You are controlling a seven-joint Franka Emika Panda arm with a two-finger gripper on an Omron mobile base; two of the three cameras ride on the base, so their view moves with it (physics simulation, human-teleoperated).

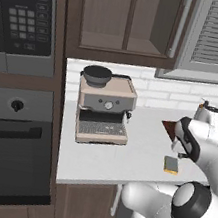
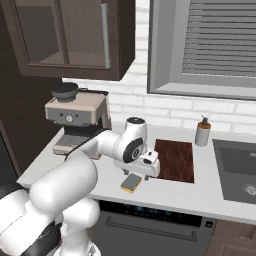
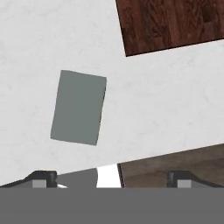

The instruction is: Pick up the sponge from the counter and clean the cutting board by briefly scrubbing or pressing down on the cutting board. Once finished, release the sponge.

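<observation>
Counter, claw above sponge, spread

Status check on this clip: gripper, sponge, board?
Gripper open, empty, above counter. Small yellow sponge flat, grey face up, untouched. Dark reddish-brown wooden cutting board beside it, bare. Nothing between.

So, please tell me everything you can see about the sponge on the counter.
The sponge is a small rectangular block. It looks soft, with a yellow body and a dark grey-green scrubbing face turned upward. It lies flat on the light counter, near the front edge, a little apart from the dark wooden cutting board and not touching it. In the hand view it sits slightly turned. The claw hangs above it with its fingers spread and nothing between them; nothing but the counter touches the sponge.
</observation>
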